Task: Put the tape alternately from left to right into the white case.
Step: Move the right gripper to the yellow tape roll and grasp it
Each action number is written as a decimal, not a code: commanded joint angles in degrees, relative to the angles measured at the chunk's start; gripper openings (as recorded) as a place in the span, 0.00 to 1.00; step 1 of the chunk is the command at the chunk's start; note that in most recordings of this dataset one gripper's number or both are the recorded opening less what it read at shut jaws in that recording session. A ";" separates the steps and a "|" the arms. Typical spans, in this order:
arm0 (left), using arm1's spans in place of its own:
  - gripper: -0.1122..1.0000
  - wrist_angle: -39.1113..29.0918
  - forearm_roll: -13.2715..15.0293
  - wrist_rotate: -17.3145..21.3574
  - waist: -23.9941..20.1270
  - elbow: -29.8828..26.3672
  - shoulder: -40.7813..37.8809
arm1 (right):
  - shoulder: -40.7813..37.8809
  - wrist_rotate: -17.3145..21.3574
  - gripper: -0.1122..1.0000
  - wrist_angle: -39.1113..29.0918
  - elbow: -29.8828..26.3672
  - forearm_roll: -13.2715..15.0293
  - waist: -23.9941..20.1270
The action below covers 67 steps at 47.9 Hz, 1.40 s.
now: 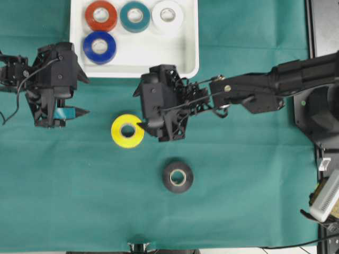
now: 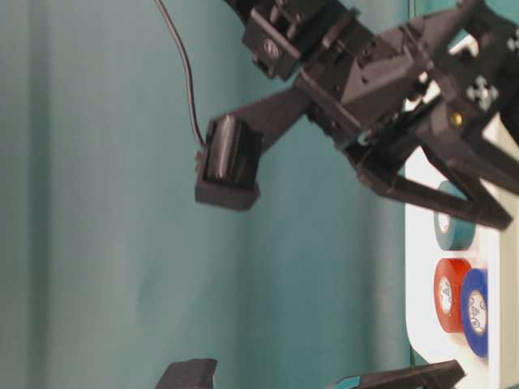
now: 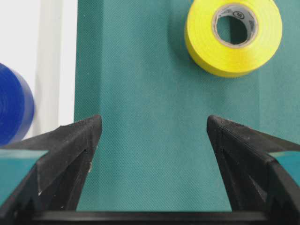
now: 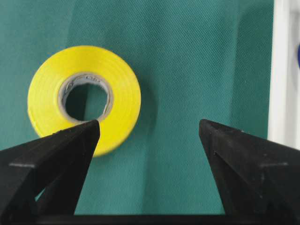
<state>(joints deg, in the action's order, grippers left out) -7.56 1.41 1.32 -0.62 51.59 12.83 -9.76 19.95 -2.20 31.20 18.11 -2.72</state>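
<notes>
White case [image 1: 186, 62] sits at the top of the table [image 1: 238, 174], which is covered in green cloth; four rolls already inside: red tape [image 1: 101, 15], teal tape [image 1: 134, 16], white tape [image 1: 167, 15] along the far row, blue tape [image 1: 99, 47] below the red one. Two rolls left out on the cloth: yellow tape [image 1: 127, 130] lying flat just below the case, black tape [image 1: 177, 177] further down, well apart from it. Right end effector [image 1: 141, 125] reaches across the middle, fingers spread wide, empty; in the right wrist view one fingertip overlaps the yellow roll's edge and the other is off to the side over bare cloth, so it's not yet centred on the roll. Left end effector [image 1: 85, 111] hovers left of the yellow roll, also spread wide, nothing between its fingers. Handling guess: the yellow roll looks light, rigid enough, a smooth vinyl outer face, a bit slick; cardboard core gives stiffness. Best hold is probably straddling the outer wall across the diameter, or one finger in the core hole and one outside on the wall. Should not crush. Flat on cloth, so fingers need to get low to catch it.
</notes>
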 commanded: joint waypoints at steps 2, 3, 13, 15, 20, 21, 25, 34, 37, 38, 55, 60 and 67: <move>1.00 0.44 -0.09 0.09 0.09 -0.35 0.62 | -0.09 0.18 0.82 -0.79 -2.81 -0.09 -0.35; 1.00 0.44 -0.09 0.09 0.09 -0.35 0.62 | -0.35 0.18 0.82 -0.88 -3.08 -0.18 -0.35; 1.00 0.44 -0.09 0.09 0.00 -0.09 0.62 | -1.85 2.29 0.82 -1.05 -4.75 -0.09 -0.53; 1.00 0.44 -0.09 0.09 0.09 -0.09 0.70 | -2.02 2.72 0.82 -1.05 -4.75 -0.09 -0.53; 1.00 0.44 -0.09 0.09 0.09 -0.09 0.62 | -2.29 3.69 0.82 -1.05 -4.83 -0.09 -0.53; 1.00 0.44 -0.09 0.09 0.00 -0.09 0.62 | -2.29 3.87 0.82 -1.05 -4.83 -0.09 -0.53; 1.00 0.44 -0.09 0.09 0.00 -0.09 0.62 | -2.64 4.66 0.82 -1.05 -4.83 -0.09 -0.62; 1.00 0.44 -0.09 0.09 0.00 -0.09 0.62 | -4.48 5.98 0.82 -2.29 -5.80 -0.09 -1.05; 1.00 0.44 -0.09 0.09 0.09 -0.09 0.62 | -5.36 6.50 0.82 -3.25 -6.59 -0.09 -1.05; 1.00 0.44 -0.09 0.09 0.09 -0.09 0.62 | -5.63 6.68 0.82 -3.52 -6.86 -0.18 -1.05; 1.00 0.44 -0.09 0.00 0.00 0.35 0.62 | -9.84 6.94 0.82 -9.32 -11.95 -0.09 -1.05; 1.00 0.44 -0.09 0.00 0.09 0.44 0.62 | -10.63 6.94 0.82 -9.76 -12.83 -0.09 -1.05; 1.00 0.44 -0.09 0.00 0.00 0.53 0.62 | -10.90 6.94 0.82 -10.11 -13.10 -0.09 -0.97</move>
<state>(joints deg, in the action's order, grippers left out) -7.56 1.41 1.32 -0.62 52.65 12.83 -21.53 26.81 -12.22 19.16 18.11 -3.87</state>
